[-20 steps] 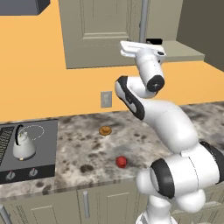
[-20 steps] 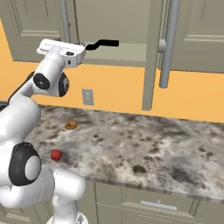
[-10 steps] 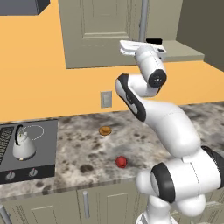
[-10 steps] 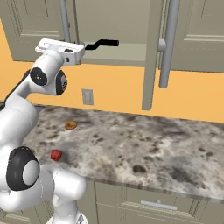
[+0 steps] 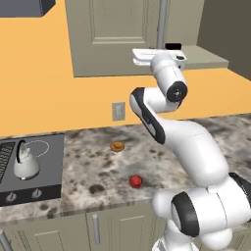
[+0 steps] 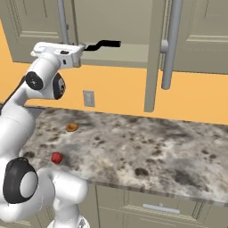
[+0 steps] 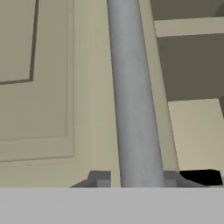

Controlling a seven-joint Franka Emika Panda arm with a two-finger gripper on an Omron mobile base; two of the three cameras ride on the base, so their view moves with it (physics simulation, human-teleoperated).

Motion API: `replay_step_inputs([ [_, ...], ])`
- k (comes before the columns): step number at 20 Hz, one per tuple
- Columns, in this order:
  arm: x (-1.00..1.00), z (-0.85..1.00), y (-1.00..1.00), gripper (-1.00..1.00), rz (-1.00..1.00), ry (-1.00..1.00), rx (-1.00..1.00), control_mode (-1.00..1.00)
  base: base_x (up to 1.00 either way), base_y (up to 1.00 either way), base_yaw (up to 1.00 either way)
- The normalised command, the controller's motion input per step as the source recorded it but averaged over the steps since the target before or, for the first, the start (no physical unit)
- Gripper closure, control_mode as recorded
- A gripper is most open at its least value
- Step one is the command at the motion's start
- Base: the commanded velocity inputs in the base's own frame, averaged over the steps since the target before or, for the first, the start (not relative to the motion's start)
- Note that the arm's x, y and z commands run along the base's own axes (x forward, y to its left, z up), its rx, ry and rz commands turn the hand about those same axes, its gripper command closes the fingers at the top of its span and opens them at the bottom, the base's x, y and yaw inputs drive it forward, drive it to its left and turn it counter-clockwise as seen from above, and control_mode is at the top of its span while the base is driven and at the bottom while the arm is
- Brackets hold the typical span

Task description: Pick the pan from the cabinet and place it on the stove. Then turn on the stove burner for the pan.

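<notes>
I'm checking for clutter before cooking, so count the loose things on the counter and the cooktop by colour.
Silver-white: 1, the kettle standing on the stove
Orange: 1, the orange round thing on the counter, near the wall
Red: 1, the red round thing near the counter's front edge
Total: 3

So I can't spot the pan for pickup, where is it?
In the right base view, the pan's handle pokes from the open cabinet, right of the gripper.
</notes>
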Motion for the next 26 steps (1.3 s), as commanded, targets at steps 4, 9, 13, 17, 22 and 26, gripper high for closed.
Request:
replay_step_inputs([
  [4,-0.67,0.0,0.76,1.0,0.03,0.0,-0.06,-1.0,0.0,0.0,0.0],
  [9,-0.7,0.0,0.8,1.0,0.03,0.0,-0.03,-1.0,0.0,0.0,0.0],
  [13,-0.76,0.0,0.81,1.0,0.05,0.0,-0.02,-1.0,0.0,0.0,0.0],
  [17,-0.74,0.0,0.82,1.0,0.07,0.0,-0.02,-1.0,0.0,0.0,0.0],
  [22,-0.73,-0.01,0.76,1.0,0.08,0.01,-0.04,-1.0,0.0,0.0,0.0],
  [26,-0.68,-0.03,0.75,-1.0,0.08,0.0,-0.02,-1.0,0.0,0.0,0.0],
])
